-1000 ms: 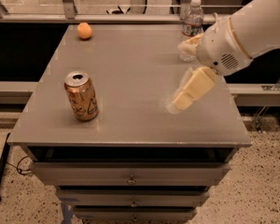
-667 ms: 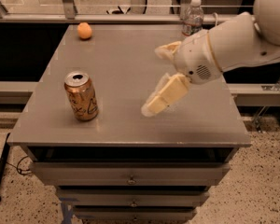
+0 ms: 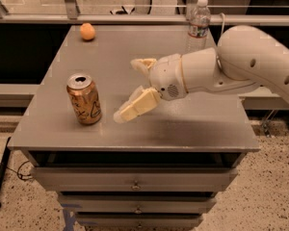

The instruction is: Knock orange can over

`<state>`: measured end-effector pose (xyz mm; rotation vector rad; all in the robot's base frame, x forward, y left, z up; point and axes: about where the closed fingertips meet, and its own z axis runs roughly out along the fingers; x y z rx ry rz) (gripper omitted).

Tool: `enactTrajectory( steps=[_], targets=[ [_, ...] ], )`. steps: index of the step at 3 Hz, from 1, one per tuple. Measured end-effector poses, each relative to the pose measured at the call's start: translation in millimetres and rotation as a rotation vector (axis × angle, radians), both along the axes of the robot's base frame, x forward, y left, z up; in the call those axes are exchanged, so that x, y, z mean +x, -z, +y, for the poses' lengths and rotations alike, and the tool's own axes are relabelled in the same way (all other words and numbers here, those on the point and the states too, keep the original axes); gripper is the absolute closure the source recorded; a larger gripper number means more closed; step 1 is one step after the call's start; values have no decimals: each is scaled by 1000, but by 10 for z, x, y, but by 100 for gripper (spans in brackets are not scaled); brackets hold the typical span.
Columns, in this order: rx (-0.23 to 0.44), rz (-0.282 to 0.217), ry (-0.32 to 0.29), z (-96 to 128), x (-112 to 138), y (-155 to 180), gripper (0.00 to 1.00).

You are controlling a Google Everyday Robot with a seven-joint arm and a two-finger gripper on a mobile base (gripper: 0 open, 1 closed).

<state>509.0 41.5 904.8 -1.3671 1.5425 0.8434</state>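
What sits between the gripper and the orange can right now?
Nothing: the camera view shows only bare table top between the open gripper over mid-table and the upright orange can.

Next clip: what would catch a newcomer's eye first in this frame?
The big white arm extends in from the right over the grey table, its gripper with jaws spread open just right of the orange can. The can stands upright near the table's front-left, apart from the jaws. At the far edge sit a small orange fruit on the left and a clear water bottle on the right.
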Motion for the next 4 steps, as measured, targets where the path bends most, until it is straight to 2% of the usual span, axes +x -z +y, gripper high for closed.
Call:
enactTrajectory(
  steps=[2,3,4],
  targets=[
    [176,32,-37,518,175,158,0],
    [238,49,-60,742,131,135,0],
    [274,67,-73,876,37,184,18]
  ],
)
